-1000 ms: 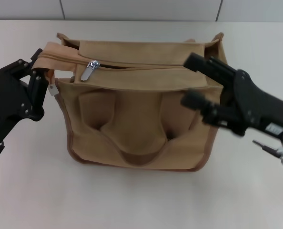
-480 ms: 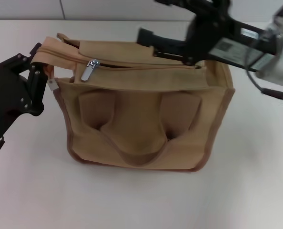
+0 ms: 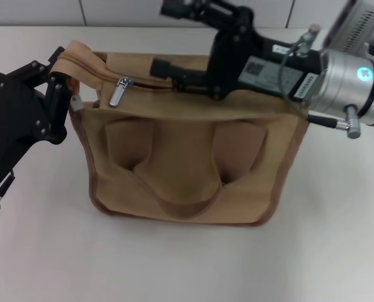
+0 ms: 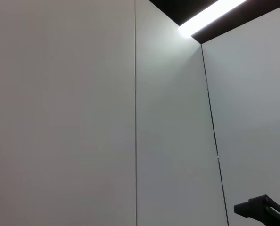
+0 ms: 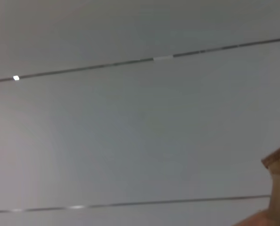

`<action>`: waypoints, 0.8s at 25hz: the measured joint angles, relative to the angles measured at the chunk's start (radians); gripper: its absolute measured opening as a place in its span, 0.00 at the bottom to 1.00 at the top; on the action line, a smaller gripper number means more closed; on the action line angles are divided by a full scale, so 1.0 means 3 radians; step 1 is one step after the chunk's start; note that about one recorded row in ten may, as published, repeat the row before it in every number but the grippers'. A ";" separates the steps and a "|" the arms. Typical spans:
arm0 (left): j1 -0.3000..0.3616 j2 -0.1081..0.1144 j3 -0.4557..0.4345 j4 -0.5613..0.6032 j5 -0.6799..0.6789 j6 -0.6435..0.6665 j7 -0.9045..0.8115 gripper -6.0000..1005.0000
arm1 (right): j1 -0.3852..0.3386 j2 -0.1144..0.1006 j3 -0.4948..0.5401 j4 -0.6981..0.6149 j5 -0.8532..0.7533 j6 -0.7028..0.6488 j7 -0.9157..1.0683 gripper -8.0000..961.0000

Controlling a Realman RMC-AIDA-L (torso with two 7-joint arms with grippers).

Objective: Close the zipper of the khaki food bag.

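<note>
Here, nearest to me, I see the pale worktop (image 3: 187,264), and on it stands the khaki food bag (image 3: 187,163), a boxy tan canvas tote with darker brown trim along its edges; its looped fabric handle hangs down over the front pockets.

At the bag's left upper corner is my left end effector (image 3: 64,82), black. Its fingers are closed on the end of the bag's top strip and hold that corner lifted a little above the rest of the top panel.

Along the top panel runs the zipper (image 3: 136,82), a long tan track. Its small shiny silver metal pull tab (image 3: 118,92) hangs near the left end of the track. To the right of the tab I see a dark gap in the track, so the zipper is not yet closed there.

My right end effector (image 3: 168,38) reaches in from the right, above the back part of the top panel. Its black fingers are spread apart and hold nothing; the lower finger (image 3: 174,68) lies just beside the track, a little to the right of the pull tab.

The left wrist view shows only grey wall panels, a ceiling light and a small black part of the gripper. The right wrist view shows grey wall and one brown-trimmed bag corner (image 5: 277,162).
</note>
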 joint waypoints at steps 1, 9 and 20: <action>-0.0005 0.0000 0.0000 0.0000 0.0000 0.0000 -0.0001 0.04 | 0.0019 0.0006 -0.0003 0.0000 -0.0054 0.0000 0.0004 0.87; -0.0048 0.0000 0.0000 0.0000 0.0000 -0.0001 -0.0003 0.04 | 0.0062 0.0015 -0.0008 0.0057 -0.0256 0.0050 0.0022 0.87; -0.0115 -0.0005 0.0001 -0.0028 0.0001 0.0029 -0.0003 0.05 | 0.0175 0.0013 -0.0198 0.0036 -0.0365 0.0342 0.0041 0.87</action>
